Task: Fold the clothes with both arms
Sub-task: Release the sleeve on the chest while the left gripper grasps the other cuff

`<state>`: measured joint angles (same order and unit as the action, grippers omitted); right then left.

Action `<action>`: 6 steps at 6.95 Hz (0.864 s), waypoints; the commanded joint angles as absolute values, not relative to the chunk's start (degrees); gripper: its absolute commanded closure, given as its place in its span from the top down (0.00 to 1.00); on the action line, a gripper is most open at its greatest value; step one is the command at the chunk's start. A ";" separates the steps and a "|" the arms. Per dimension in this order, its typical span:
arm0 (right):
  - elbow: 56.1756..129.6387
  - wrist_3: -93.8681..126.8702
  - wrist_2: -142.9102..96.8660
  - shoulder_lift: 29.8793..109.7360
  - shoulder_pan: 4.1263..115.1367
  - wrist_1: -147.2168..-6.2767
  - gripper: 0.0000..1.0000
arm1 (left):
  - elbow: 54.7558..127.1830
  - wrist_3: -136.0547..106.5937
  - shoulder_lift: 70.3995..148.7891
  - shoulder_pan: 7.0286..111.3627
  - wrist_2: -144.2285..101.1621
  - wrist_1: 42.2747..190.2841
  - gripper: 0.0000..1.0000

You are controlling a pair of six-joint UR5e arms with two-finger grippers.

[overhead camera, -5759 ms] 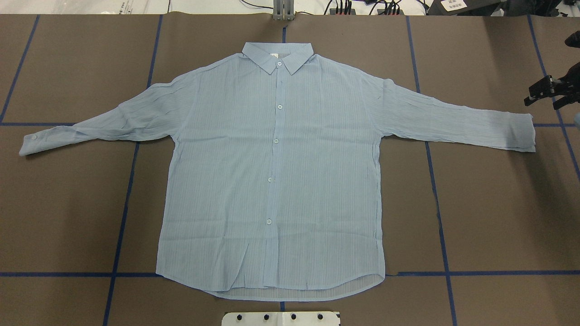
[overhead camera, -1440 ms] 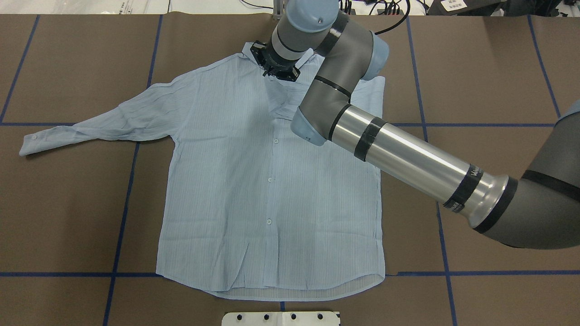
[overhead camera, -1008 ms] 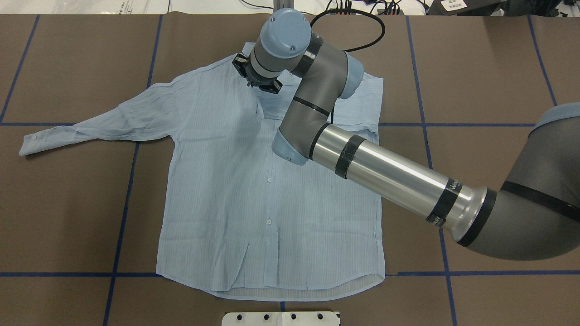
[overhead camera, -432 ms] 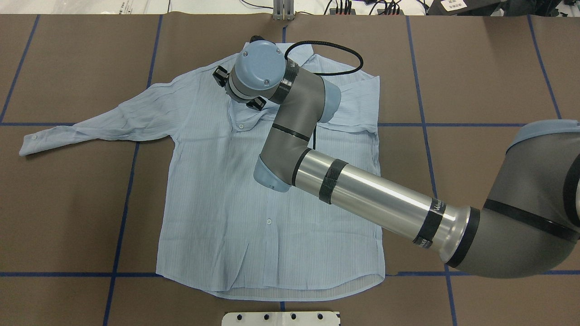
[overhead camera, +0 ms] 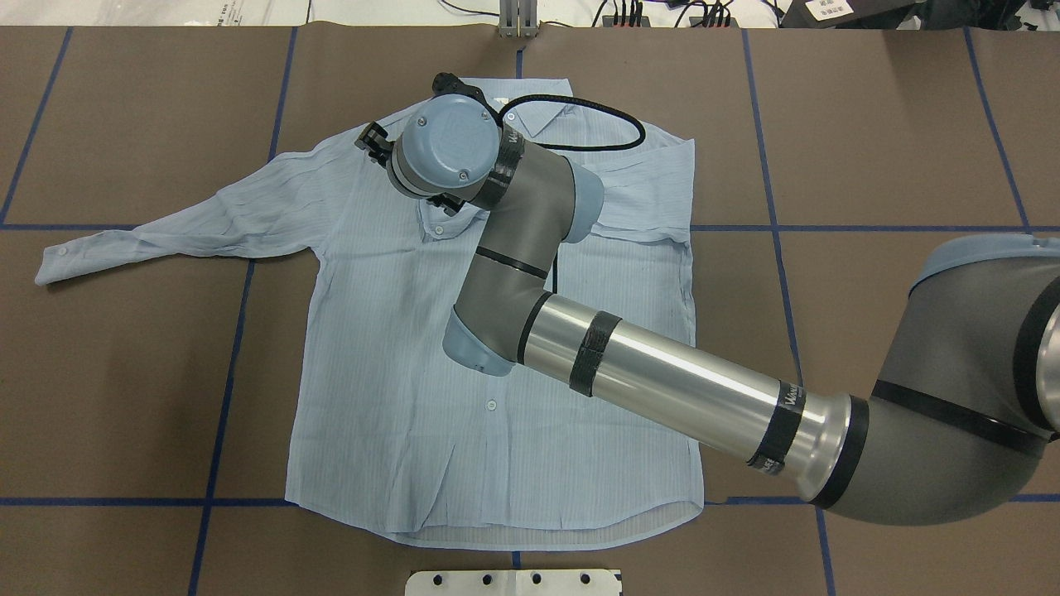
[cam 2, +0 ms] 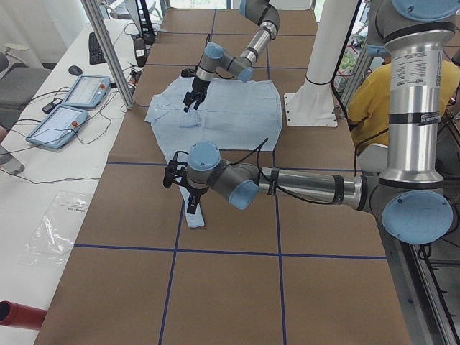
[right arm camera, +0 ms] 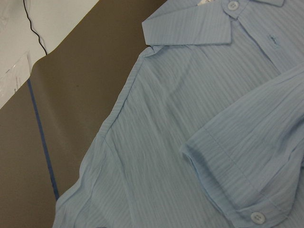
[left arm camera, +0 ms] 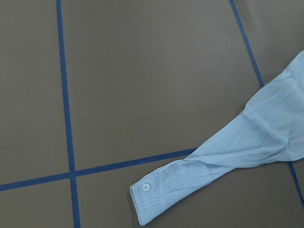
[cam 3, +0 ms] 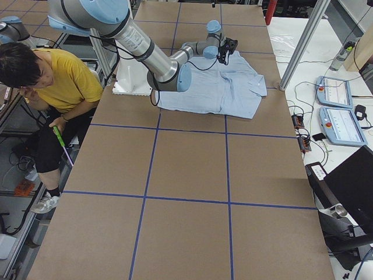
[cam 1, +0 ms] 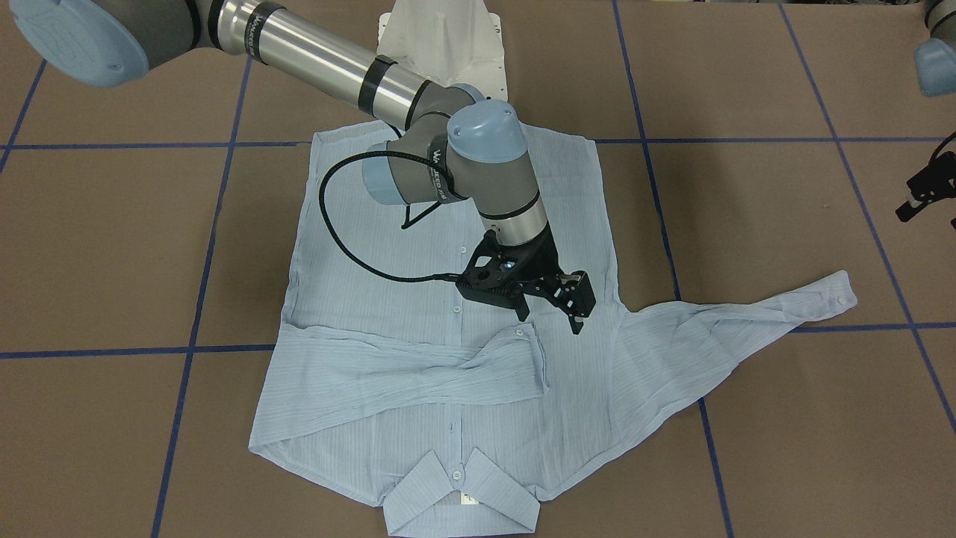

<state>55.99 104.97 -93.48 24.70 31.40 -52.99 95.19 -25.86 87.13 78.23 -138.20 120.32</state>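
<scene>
The clothes are one light-blue striped shirt (overhead camera: 497, 372) lying flat, front up, collar (overhead camera: 538, 112) at the far side. Its right sleeve (cam 1: 403, 370) lies folded across the chest, cuff (cam 1: 526, 340) near the button line. My right gripper (cam 1: 549, 317) hangs open just above that cuff, holding nothing. The right wrist view shows the cuff (right arm camera: 237, 190) and collar (right arm camera: 199, 28) from close up. The left sleeve stretches out sideways to its cuff (overhead camera: 54, 261). My left gripper (cam 1: 926, 198) hovers near that cuff (left arm camera: 152, 197), cut by the frame edge; it is open.
The brown table cover (overhead camera: 911, 149) carries blue tape lines (overhead camera: 224, 414). The white pedestal base (cam 1: 441, 37) stands at the shirt's hem side. A seated person in a yellow top (cam 3: 64, 81) is beside the base. Two tablets (cam 3: 335, 93) lie past the table's far edge.
My right arm drew the right sleeve across the chest and let the cuff go there. Since then its wrist has drifted left and toward the robot.
</scene>
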 commanded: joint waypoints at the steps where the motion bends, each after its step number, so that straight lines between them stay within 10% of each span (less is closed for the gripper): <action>1: 57.30 104.94 -93.25 25.75 31.29 -53.17 1.00 | 88.72 -26.54 91.03 75.95 -138.34 120.15 0.99; 6: 62.23 104.77 -93.16 30.14 30.94 -52.82 1.00 | 76.06 -26.27 99.28 71.56 -137.64 122.52 0.90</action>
<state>61.81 104.78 -93.17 29.70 31.05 -52.86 79.83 -25.89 96.08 72.72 -137.64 121.90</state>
